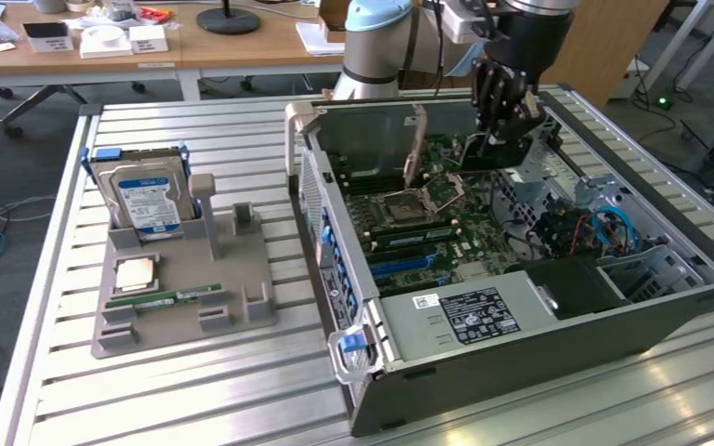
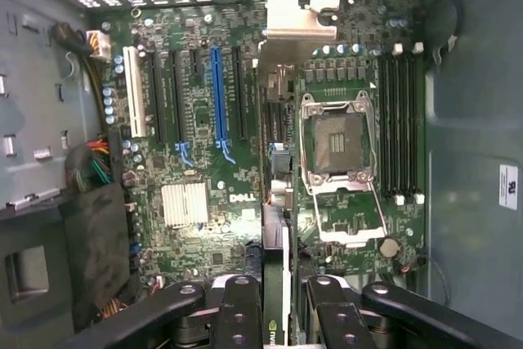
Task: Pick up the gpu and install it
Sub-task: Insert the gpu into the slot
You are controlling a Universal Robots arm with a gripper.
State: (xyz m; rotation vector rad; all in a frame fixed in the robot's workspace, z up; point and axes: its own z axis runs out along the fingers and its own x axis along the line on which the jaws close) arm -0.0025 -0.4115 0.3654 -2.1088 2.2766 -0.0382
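Note:
My gripper (image 1: 496, 139) is down inside the open computer case (image 1: 519, 362), above the motherboard (image 1: 438, 237). It is shut on the gpu (image 1: 416, 149), which hangs upright with its silver end bracket toward the exterior view's left. In the wrist view the gpu (image 2: 275, 226) is a thin card seen edge-on, running away from the gripper (image 2: 282, 320) to its bracket (image 2: 298, 15). It lines up with the expansion slots, between a black slot (image 2: 241, 91) and the CPU socket (image 2: 339, 140). Whether its lower edge touches a slot I cannot tell.
A grey holder (image 1: 239, 307) to the case's left carries a hard drive with a blue label (image 1: 146, 200), a CPU chip (image 1: 134, 272) and a RAM stick (image 1: 165, 299). Case walls, cables (image 1: 580, 228) and the power supply (image 1: 469, 311) surround the board. A blue slot (image 2: 216, 91) lies beside the card.

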